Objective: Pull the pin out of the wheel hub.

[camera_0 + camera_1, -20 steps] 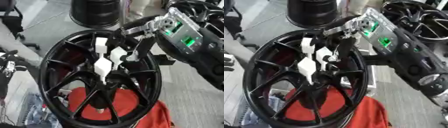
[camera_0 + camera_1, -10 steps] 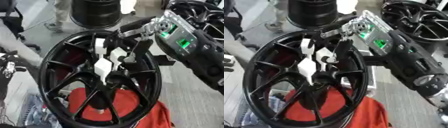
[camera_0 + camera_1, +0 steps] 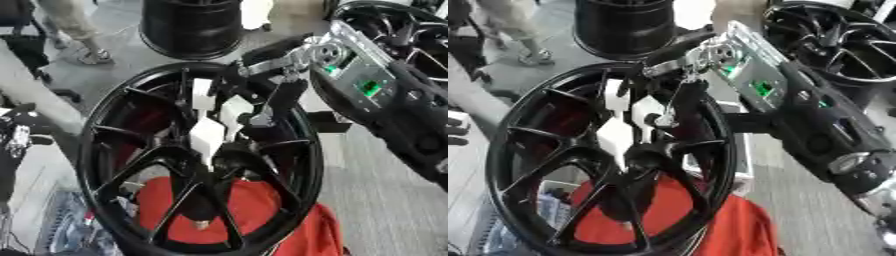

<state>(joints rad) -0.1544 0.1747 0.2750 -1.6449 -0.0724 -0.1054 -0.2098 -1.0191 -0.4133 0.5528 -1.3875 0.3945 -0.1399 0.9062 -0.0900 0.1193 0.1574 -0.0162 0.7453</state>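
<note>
One black wheel hub (image 3: pixel 197 160) is seen lying nearly flat, face up, in the middle of both views, its spokes running out from a dark centre. Behind its lower half a red cloth (image 3: pixel 254 210) is visible through the spokes. The right hand (image 3: pixel 262 95) is brought in from the upper right, its arm (image 3: pixel 798 105) showing a silver plate and a small green light. Its dark fingers (image 3: pixel 682 97) are held down against the upper spokes just above the centre, next to several white tags or pieces (image 3: pixel 210 135) that lie between the spokes. Whether the fingers are closed round the pin cannot be told, and the pin itself cannot be made out among the white pieces and the fingers. The left hand is seen at the far left edge. A second black wheel (image 3: pixel 842 30) is seen at the upper right, and a dark round tyre or rim (image 3: pixel 192 25) stands on the floor beyond the hub.
</note>
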